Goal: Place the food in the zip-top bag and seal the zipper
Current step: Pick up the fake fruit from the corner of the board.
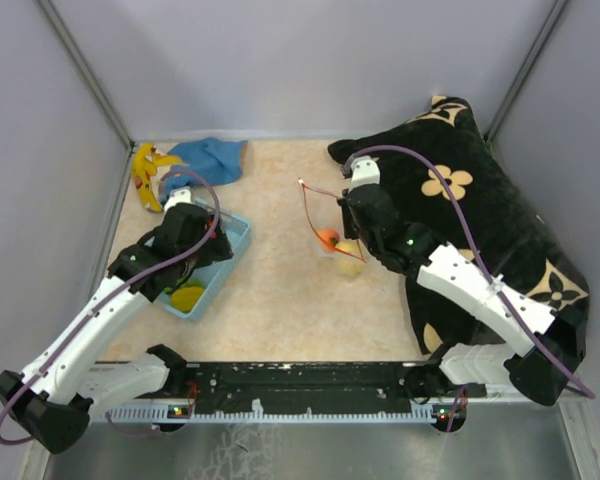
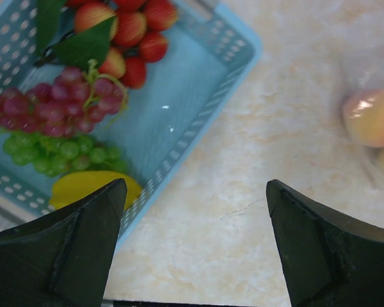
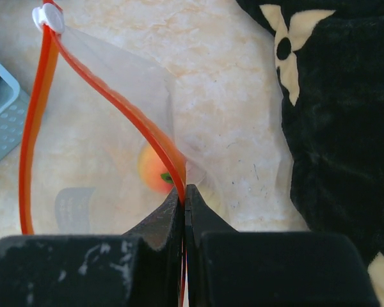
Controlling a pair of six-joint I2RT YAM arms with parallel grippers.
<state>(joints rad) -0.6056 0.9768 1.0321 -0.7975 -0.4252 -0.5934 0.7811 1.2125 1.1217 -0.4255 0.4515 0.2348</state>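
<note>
pinching the zipper, the right gripper is clamped tight on the rim of the zip-top bag, holding its mouth up and open over the table. the film looks thin, crinkly and slippery, so the stiffer orange strip seems the place to hold. inside lie the peach and a pale yellow fruit. the left gripper hangs wide and empty beside the blue basket, which holds small round red-and-yellow fruits, dark red grapes, green grapes and a yellow piece. all look light.
</note>
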